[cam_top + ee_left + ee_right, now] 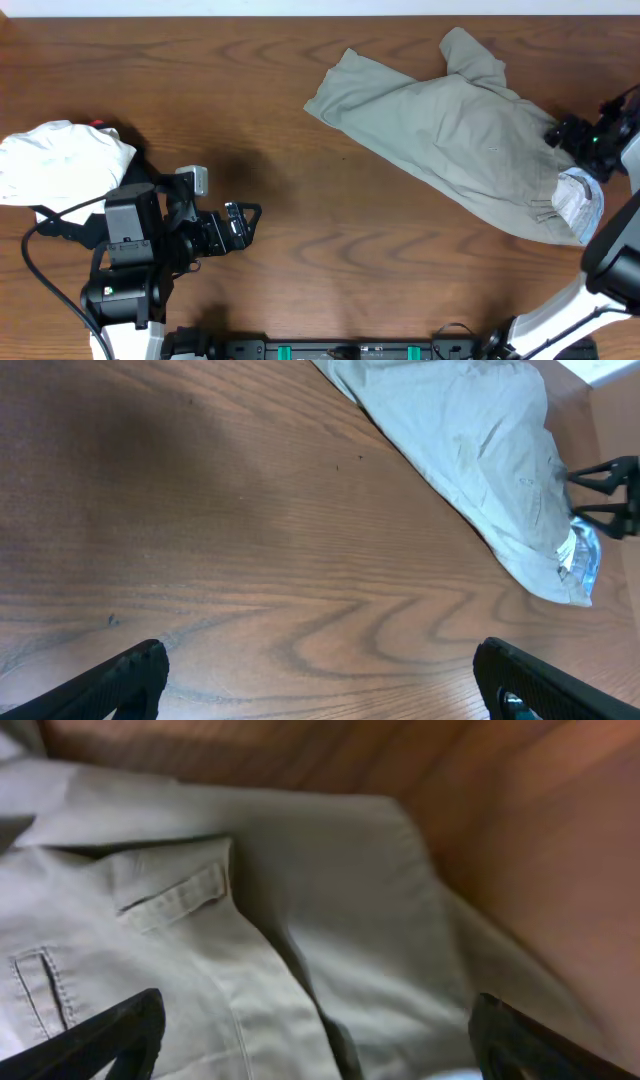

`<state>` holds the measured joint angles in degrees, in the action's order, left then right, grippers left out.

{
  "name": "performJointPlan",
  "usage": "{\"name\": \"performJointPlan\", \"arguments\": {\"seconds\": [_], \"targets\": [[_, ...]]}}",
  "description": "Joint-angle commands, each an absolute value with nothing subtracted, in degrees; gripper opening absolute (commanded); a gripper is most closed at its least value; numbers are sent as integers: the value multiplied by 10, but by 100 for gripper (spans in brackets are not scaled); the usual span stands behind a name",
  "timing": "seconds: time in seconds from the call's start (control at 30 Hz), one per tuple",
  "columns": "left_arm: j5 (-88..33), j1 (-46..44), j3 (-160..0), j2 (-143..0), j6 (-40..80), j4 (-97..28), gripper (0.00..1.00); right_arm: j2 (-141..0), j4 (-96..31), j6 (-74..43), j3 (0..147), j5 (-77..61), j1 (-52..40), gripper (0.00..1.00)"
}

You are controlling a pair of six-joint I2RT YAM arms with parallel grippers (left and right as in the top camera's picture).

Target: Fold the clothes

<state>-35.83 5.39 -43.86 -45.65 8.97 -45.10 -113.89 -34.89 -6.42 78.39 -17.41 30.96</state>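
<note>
Shorts (460, 140) lie on the right half of the table (200, 80), rumpled and not yet folded, well apart from the white garment (60, 160) at the left edge. Right gripper (558, 134) hovers just over their waistband end, fingers (120, 1030) spread wide with a belt loop and a pocket seam between them; nothing is pinched. Left gripper (245, 222) is also spread wide, over bare wood and far from the cloth. Risk lies in a one-sided grab: if the right fingers close on the top layer only, or on a bunched ridge, a lift would likely drag the whole garment askew and crumple the legs, since the other arm is too far off to steady them. Their long axis runs on a diagonal — waistband and pale lining at the near right, both legs pointing towards the far side and the table's middle, one leg kinked upward at its hem.
</note>
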Motion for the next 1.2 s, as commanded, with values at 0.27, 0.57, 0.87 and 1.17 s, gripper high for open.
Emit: {"name": "performJointPlan", "arguments": {"seconds": [0.27,0.57,0.87,1.17], "targets": [[-364,51,-445,-456,80,-452,99,-1171,-290,5,786,-358,306,87],[-364,51,-445,-458,80,-451,99,-1171,-284,5,786,-372,304,5],[-364,51,-445,-470,80,-451,99,-1115,-276,5,788,-487,296,1],[-364,51,-445,-486,80,-429,99,-892,-517,114,788,-519,157,4]]}}
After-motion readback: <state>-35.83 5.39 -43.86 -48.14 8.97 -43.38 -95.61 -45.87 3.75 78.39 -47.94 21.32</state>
